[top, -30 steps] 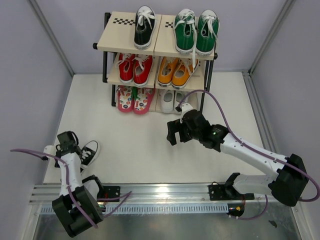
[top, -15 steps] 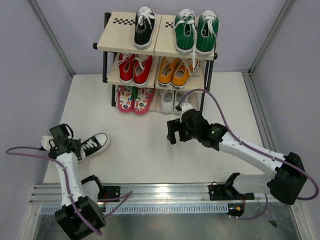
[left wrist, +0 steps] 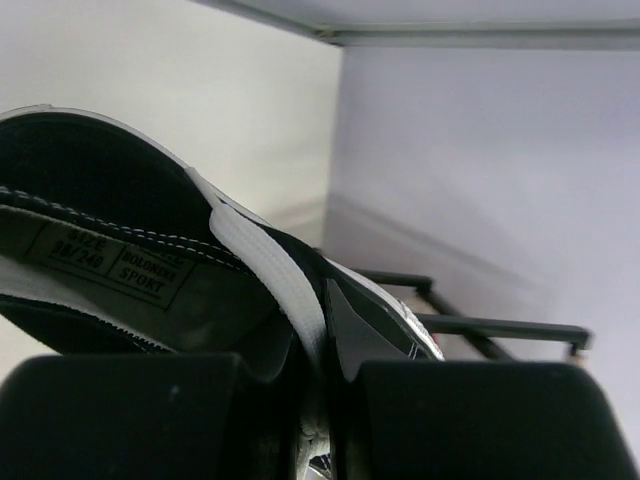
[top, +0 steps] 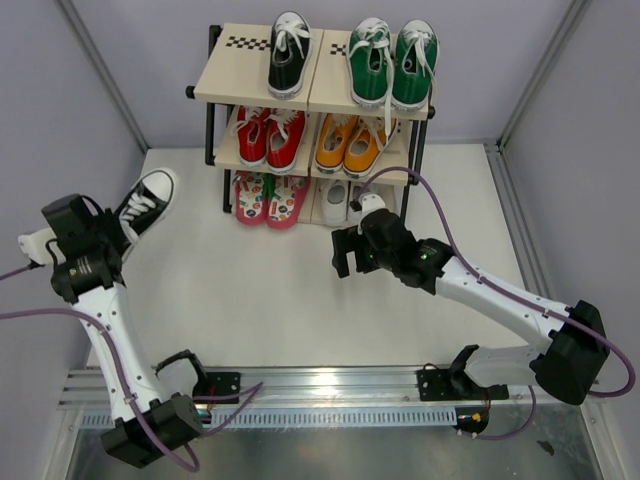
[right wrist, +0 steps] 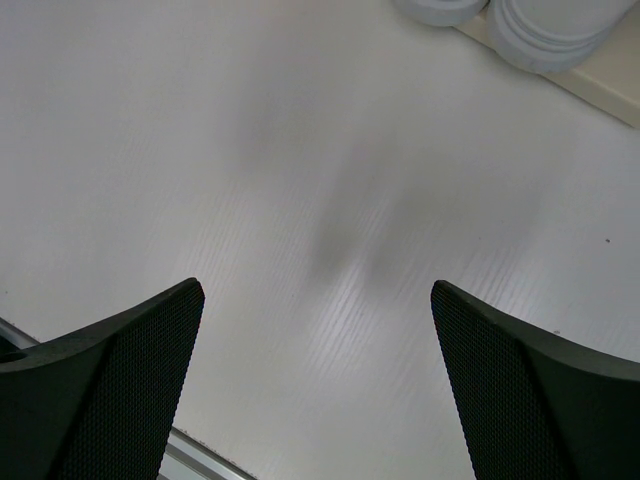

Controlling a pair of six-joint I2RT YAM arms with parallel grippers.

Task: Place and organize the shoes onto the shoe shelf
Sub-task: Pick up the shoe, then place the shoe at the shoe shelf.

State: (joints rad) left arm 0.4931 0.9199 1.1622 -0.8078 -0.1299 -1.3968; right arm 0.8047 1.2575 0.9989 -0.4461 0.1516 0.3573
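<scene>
1. Along the back of the white table (top: 280, 300) stands the shoe shelf (top: 222, 82); its top left board has bare room beside a lone shelved sneaker (top: 289, 55), black with white laces, which is probably the gap the last shoe is meant to fill.
2. Every other spot holds a full pair: green sneakers (top: 392, 65) on the top right; the red pair (top: 270, 135) and orange pair (top: 352, 143) in the middle; flip-flops (top: 268, 198) and white shoes (top: 345, 200) on the bottom.
3. At the far left, well apart from the shelf, the second black sneaker (top: 147, 200) is held off the table, toe pointing toward the back.
4. The left gripper (top: 108, 235) has its jaws clamped on that sneaker's upper by the laces; the wrist view shows the labelled lining to the left of the fingers; gripping there should leave the toe free to go onto the board first.
5. The right gripper (top: 345, 262) hangs over bare table near the white shoes, jaws wide apart and holding nothing; it seems to be keeping clear.
</scene>
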